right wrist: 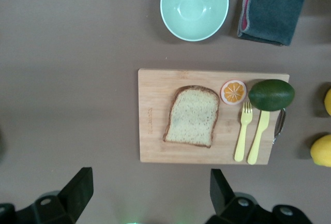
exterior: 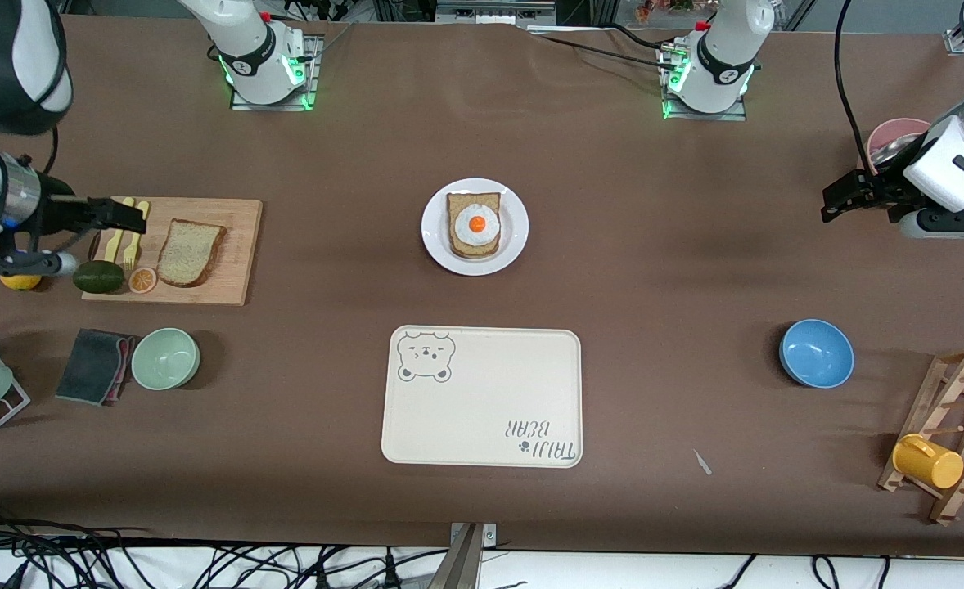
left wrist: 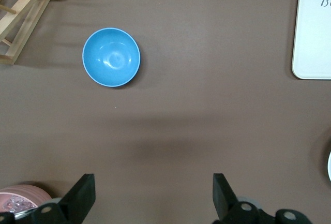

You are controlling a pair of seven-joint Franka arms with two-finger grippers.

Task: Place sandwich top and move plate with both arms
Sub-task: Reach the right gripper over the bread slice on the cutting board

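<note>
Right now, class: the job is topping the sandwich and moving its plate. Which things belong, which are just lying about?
Belonging: sandwich top on the cutting board; plate bearing egg-topped bread; left gripper and right gripper, both open.

Lying about: bear-print tray, blue bowl, green bowl, avocado, orange slice, yellow mug.

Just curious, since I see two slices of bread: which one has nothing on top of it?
The sandwich top on the wooden cutting board is bare. The other slice, on the plate, carries a fried egg.
</note>
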